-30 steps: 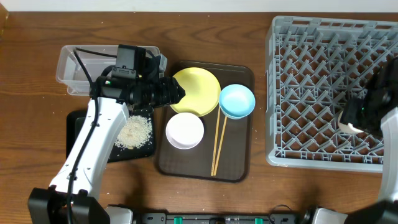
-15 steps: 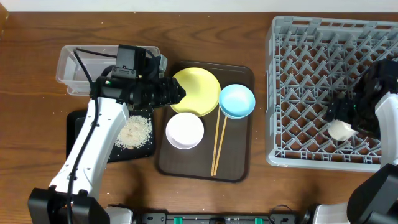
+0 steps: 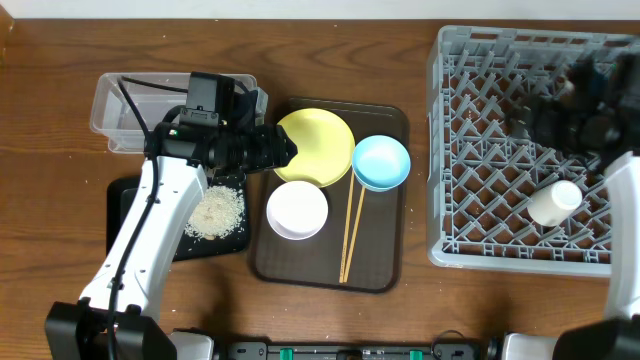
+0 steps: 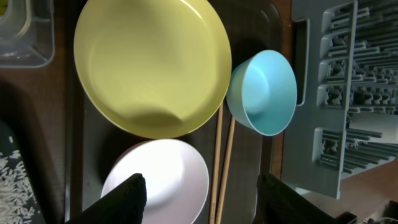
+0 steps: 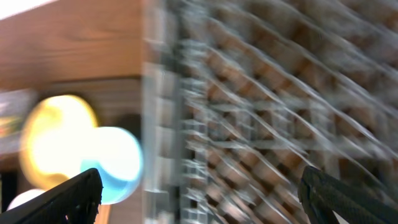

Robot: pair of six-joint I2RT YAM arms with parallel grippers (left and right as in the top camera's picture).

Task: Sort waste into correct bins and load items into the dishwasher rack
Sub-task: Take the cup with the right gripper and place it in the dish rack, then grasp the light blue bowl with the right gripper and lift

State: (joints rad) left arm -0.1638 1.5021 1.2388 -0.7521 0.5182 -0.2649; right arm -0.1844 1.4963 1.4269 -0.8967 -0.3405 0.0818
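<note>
My left gripper (image 4: 202,182) hangs open over the white bowl (image 4: 158,180), and nothing is between its fingers. The yellow plate (image 4: 152,65), the light blue bowl (image 4: 264,93) and the two chopsticks (image 4: 222,168) lie just beyond it. From overhead, the left gripper (image 3: 284,151) is at the plate's (image 3: 315,147) left edge. The small white cup (image 3: 555,203) lies on its side in the grey dishwasher rack (image 3: 500,150). My right gripper (image 3: 565,110), blurred, is open above the rack (image 5: 261,106), apart from the cup.
A dark brown serving tray (image 3: 380,270) holds the plate, both bowls and the chopsticks. At the left stand a clear tub (image 3: 130,105) and a black tray (image 3: 130,200) with a pile of rice bits (image 3: 215,212).
The right gripper opened and let go of the cup, which now lies in the rack. That arm then swung up and toward the rack's far side. The left arm has not moved.
</note>
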